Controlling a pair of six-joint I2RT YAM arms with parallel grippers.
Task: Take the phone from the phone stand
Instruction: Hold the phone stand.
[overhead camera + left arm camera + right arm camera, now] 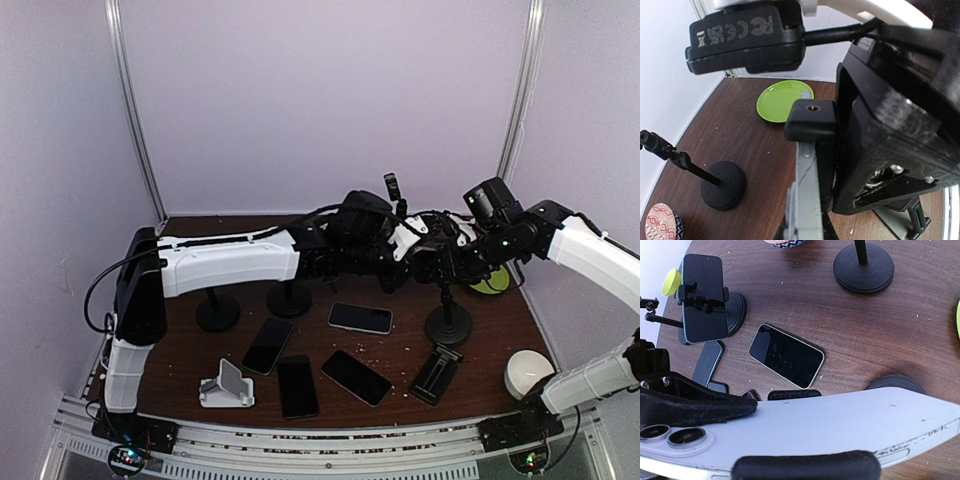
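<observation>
From the top camera, the white-and-black left arm (pixel 230 262) reaches from the lower left of the frame to the centre, and the right arm (pixel 590 250) comes in from the right edge. Their wrists meet raised above the dark brown wooden surface (pixel 400 345) at centre right, too tangled there to read either grip. Just below them a black phone (pixel 361 318) lies flat, with three more dark phones flat toward the lower centre. A white desk stand (pixel 227 388) sits lower left, a black round-based pole stand (pixel 448 322) stands under the wrists, and a lime green plate (pixel 492 282) shows at right, partly behind the right arm. In the left wrist view, the left fingers (pixel 890 150) fill the right side as a black block. They are pressed nearly together, and I cannot tell what, if anything, they pinch. Touching them on the left, the phone stand's black clamp head (pixel 812 120), with a brass threaded hole, caps the pale edge of the white phone (pixel 805 200) at bottom centre. In the right wrist view, the white phone runs across the bottom of the frame, two camera lenses at lower left. The right fingers (pixel 805 467) pinch it, one hidden behind it, the other across its back at left. At upper left a dark blue phone (pixel 704 295) sits clamped in another black stand.
</observation>
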